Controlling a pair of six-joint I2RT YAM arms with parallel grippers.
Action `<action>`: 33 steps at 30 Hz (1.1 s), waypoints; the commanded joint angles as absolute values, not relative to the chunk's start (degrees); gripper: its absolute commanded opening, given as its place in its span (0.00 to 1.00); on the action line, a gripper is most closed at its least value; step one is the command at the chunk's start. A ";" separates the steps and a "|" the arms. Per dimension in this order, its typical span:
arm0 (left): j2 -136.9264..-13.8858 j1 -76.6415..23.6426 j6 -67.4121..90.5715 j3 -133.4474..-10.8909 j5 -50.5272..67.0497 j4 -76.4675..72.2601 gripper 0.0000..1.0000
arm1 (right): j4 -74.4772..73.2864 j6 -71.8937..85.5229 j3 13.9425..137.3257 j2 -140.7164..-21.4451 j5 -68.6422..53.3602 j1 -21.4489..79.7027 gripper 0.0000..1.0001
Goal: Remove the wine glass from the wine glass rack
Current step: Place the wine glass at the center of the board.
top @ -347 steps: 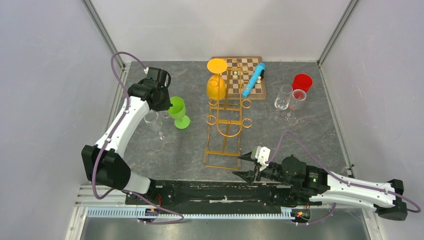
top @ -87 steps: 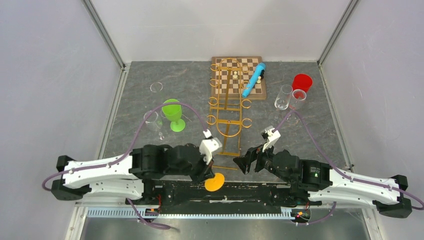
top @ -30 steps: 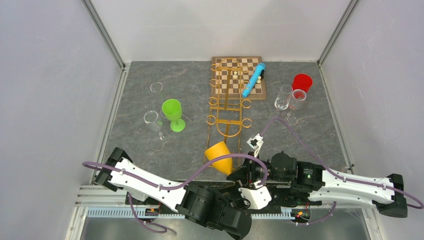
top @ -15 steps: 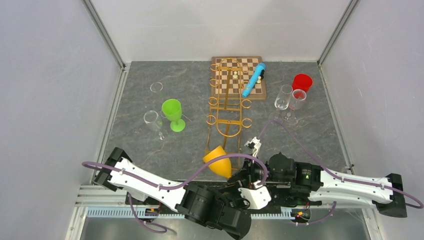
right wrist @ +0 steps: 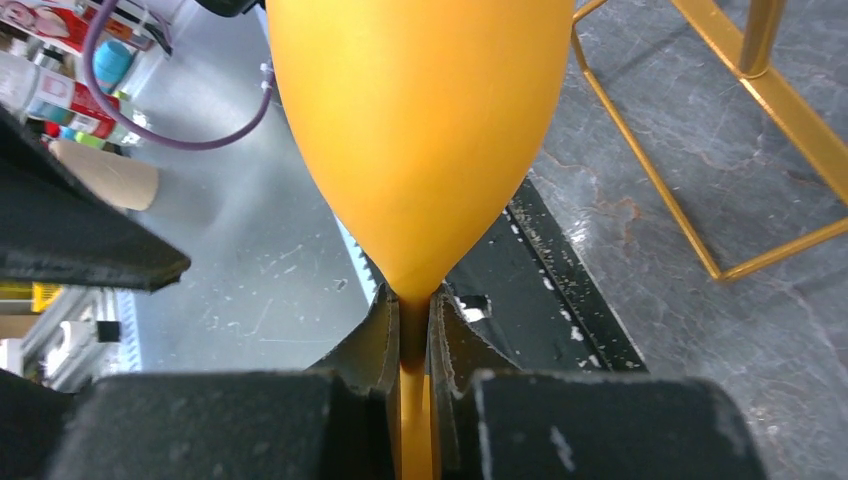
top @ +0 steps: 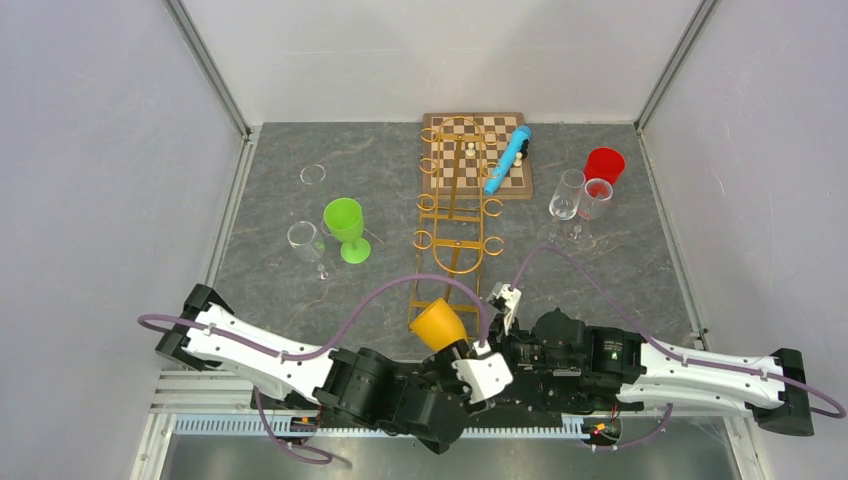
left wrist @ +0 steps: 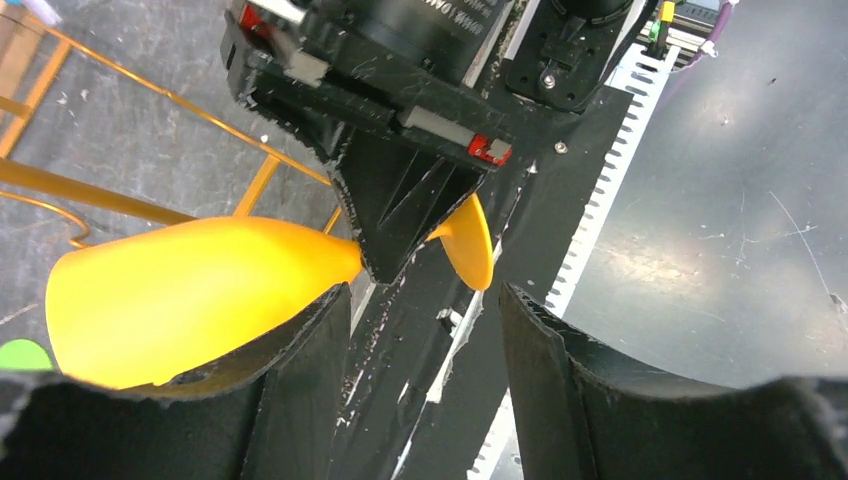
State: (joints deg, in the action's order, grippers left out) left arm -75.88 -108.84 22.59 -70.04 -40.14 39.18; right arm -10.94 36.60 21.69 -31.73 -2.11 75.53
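Note:
The orange wine glass hangs tilted above the table's near edge, clear of the gold wine glass rack, whose hooks are bare. My right gripper is shut on its stem, just under the bowl. In the left wrist view the bowl points left and the foot points right, with the right arm's black fingers clamped between them. My left gripper is open just short of the glass and holds nothing; one finger lies under the bowl.
A green wine glass and clear glasses stand at left. A wooden chessboard with a blue tube lies behind the rack. A red cup and two clear glasses stand at right. The rack's base is close by.
My left gripper has opened, let go of the orange glass and drawn back to the left. My right gripper has closed on the stem and keeps the glass, which shifted slightly.

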 commanded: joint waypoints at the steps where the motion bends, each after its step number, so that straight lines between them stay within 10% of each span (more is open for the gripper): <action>1: -70.83 -105.70 23.33 -66.16 -35.30 31.52 0.63 | -9.71 27.41 21.90 -31.89 1.07 75.68 0.00; 33: -38.64 -78.61 36.81 -46.90 -18.54 20.89 0.66 | -15.79 -12.38 31.90 -40.59 3.71 75.67 0.00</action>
